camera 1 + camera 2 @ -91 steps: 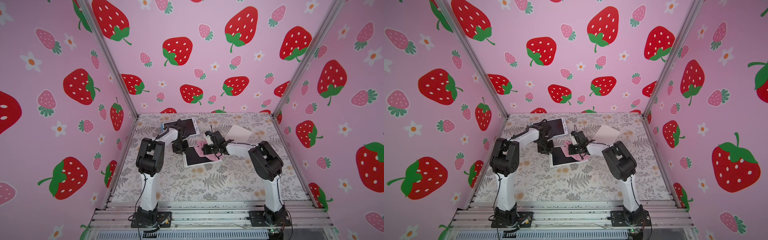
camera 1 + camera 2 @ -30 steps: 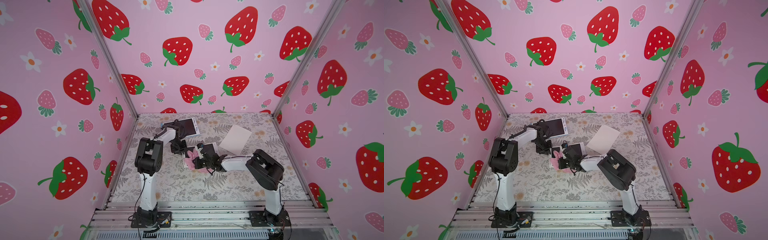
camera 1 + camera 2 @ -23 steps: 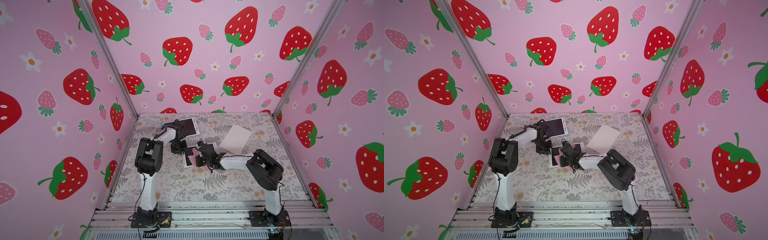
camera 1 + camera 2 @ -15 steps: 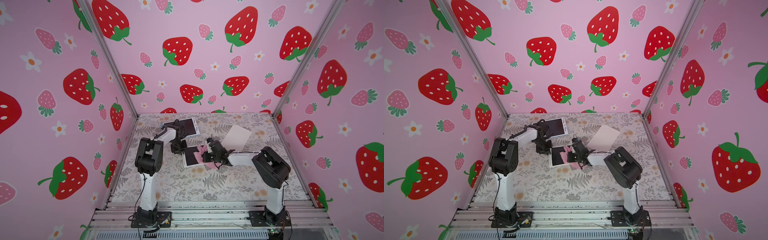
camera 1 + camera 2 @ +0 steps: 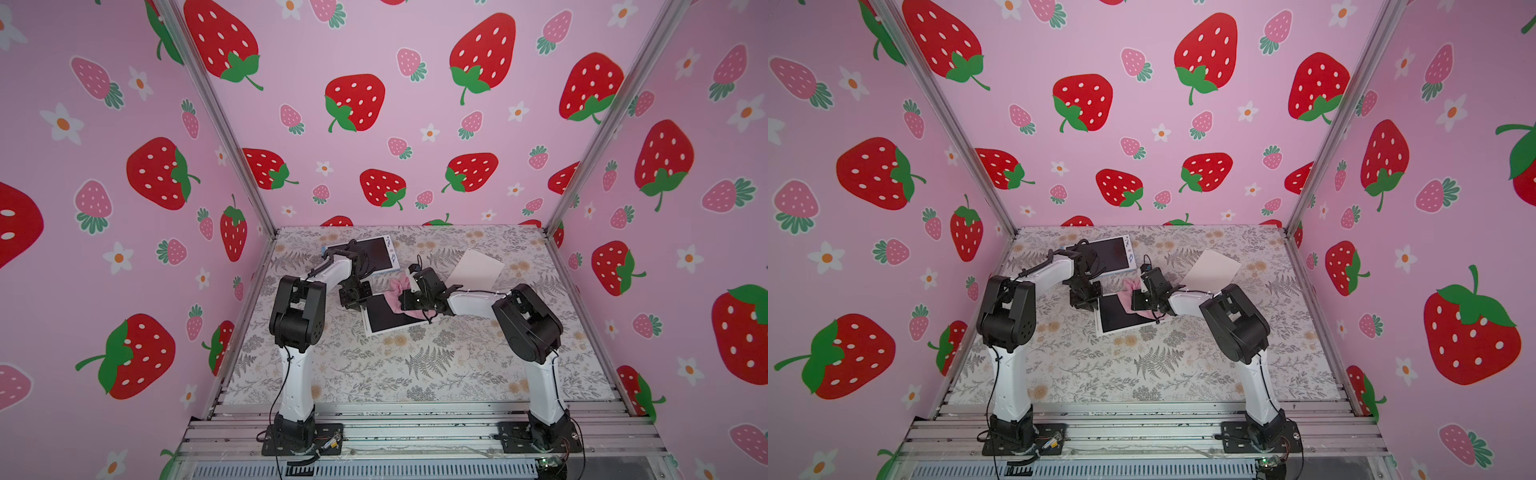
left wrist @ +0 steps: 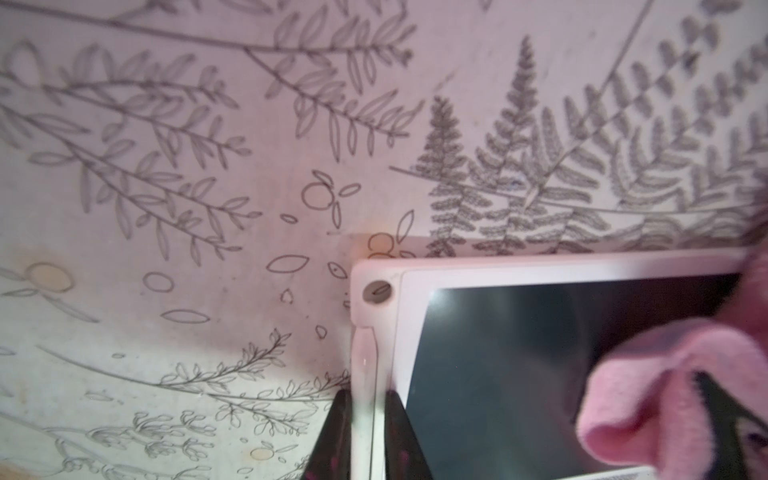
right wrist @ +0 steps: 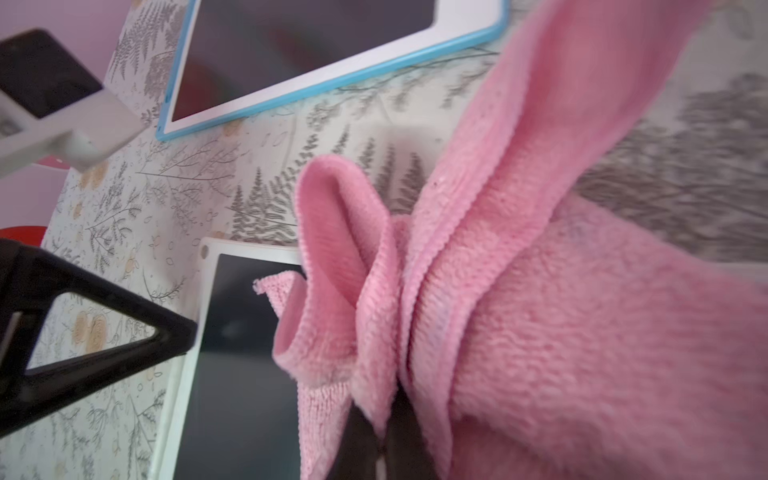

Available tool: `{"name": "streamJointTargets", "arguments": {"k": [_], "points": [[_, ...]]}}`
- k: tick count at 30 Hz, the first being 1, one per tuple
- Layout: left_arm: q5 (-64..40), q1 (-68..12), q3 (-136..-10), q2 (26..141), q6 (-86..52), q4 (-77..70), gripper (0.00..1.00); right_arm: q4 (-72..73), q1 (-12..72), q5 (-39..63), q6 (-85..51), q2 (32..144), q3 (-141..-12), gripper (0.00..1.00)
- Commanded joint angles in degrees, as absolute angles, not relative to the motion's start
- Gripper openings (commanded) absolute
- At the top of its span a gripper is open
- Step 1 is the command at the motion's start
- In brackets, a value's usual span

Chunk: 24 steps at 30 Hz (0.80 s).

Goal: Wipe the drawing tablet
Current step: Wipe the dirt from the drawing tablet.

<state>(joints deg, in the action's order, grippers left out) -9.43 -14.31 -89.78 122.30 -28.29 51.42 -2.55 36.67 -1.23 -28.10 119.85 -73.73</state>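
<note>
The left end effector (image 6: pixel 368 440) is narrowed onto the white frame edge of the drawing tablet (image 6: pixel 519 353), which lies flat on the worktop (image 5: pixel 415 365) beneath the right end effector (image 7: pixel 382 449), whose jaws are pinched shut on a pink cloth (image 7: pixel 540 332). I judge the tablet light, stiff and apt to slide, so its rim is the place to hold; the cloth is soft and floppy.

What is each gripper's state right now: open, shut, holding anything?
Left gripper: closed on the edge of the white drawing tablet.
Right gripper: closed on the pink cloth.
</note>
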Motion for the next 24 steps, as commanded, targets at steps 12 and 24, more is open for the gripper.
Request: {"name": "streamJointTargets", "arguments": {"k": [12,24], "points": [[-4.46,-15.20,-86.16,129.98,-28.72,54.32,0.16,-31.86,28.97,4.47,-32.32,127.33,-84.25,0.00],[-4.70,-15.14,-89.54,127.94,-27.80,55.37,0.24,-38.38,24.87,4.78,-29.98,115.22,-92.87,0.00]]}}
